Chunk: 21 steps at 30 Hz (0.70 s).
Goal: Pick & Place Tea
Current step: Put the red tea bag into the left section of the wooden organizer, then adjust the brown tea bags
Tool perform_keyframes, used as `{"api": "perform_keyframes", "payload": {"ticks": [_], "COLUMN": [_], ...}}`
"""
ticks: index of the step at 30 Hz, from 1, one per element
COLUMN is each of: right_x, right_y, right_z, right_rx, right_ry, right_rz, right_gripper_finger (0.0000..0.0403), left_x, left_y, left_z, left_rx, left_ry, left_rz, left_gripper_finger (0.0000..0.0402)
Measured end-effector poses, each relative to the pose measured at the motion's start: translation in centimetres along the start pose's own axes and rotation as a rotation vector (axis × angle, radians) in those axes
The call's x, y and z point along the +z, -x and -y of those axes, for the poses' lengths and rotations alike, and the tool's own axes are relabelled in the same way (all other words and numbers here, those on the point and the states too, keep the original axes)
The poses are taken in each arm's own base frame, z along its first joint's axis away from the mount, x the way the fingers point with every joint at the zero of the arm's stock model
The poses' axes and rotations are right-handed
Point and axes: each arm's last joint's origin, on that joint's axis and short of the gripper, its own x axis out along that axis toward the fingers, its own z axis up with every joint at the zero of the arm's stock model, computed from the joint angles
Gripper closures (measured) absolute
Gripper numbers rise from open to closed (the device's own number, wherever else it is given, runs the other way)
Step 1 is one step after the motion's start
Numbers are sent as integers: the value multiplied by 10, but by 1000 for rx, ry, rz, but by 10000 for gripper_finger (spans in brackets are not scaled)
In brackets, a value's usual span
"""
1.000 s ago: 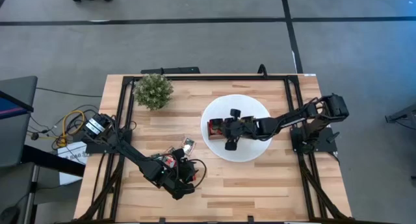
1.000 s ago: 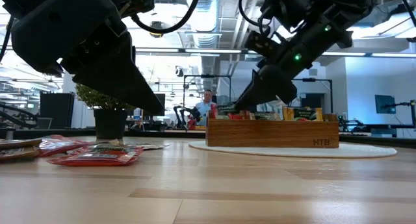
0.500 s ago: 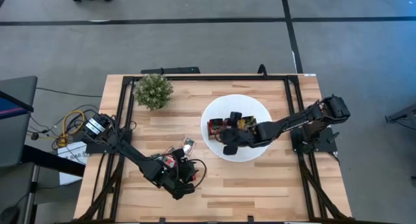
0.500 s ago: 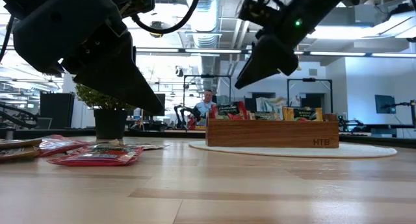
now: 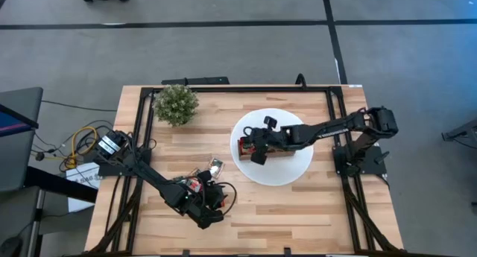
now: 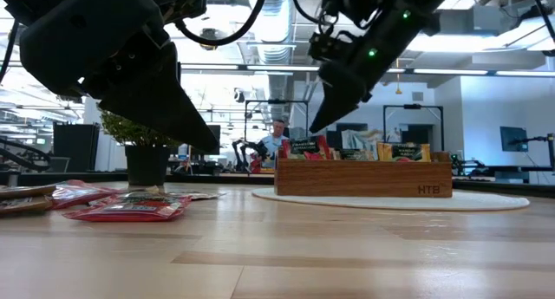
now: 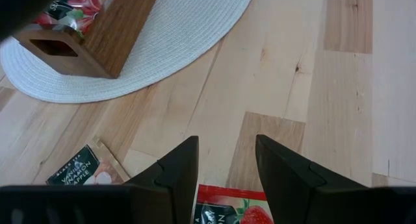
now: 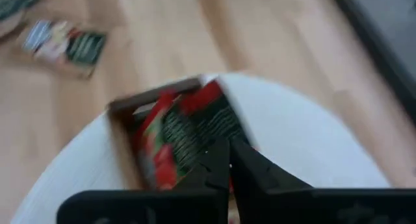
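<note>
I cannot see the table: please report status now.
Left hand open above loose tea sachets. Right hand shut, empty, over wooden tray. Nothing in the way.

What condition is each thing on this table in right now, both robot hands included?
Left end effector: open, empty, low over a red sachet lying flat.
Right end effector: shut, empty, raised above the tray's end compartment.
Wooden tray: upright on the white mat, sachets standing in its compartments.
Loose sachets: flat on the table, in a heap beneath the left arm.
Plant: upright at the table's far corner.
</note>
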Motion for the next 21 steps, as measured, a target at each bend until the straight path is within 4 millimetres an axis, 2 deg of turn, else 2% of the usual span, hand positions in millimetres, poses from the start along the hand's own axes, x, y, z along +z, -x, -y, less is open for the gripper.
{"api": "perform_keyframes", "payload": {"ticks": [7,14,21], "right_x": [-8,-4,-3], "right_y": [6,5,3], "right_z": [-10,-11,-7], "right_rx": [93,-18,47], "right_ry": [45,44,24], "right_rz": [-72,-21,-27], "right_gripper_finger": [397,399,402], "left_x": [0,0,0], "left_y": [0,0,0], "left_z": [0,0,0], "left_rx": [0,-1,-1], "left_ry": [1,2,2], "left_rz": [0,1,1], "left_gripper_finger": [255,255,255]}}
